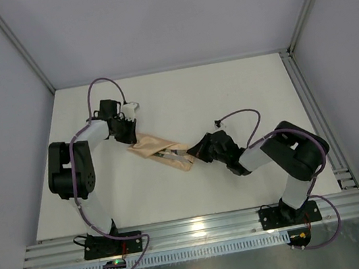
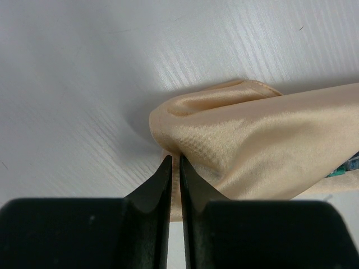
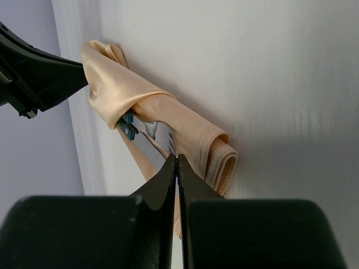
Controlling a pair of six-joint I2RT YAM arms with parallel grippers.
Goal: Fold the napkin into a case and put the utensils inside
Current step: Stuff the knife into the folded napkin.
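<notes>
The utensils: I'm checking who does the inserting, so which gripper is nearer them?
Right. The right gripper, shut, sits at the silvery ends of the utensils by the mouth of the case; the left gripper pinches the case's opposite end.

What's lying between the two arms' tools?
The folded napkin, utensils partly inside, fills that gap: left tool pinches one end, right tool shut at the other. Top view shows it.
</notes>
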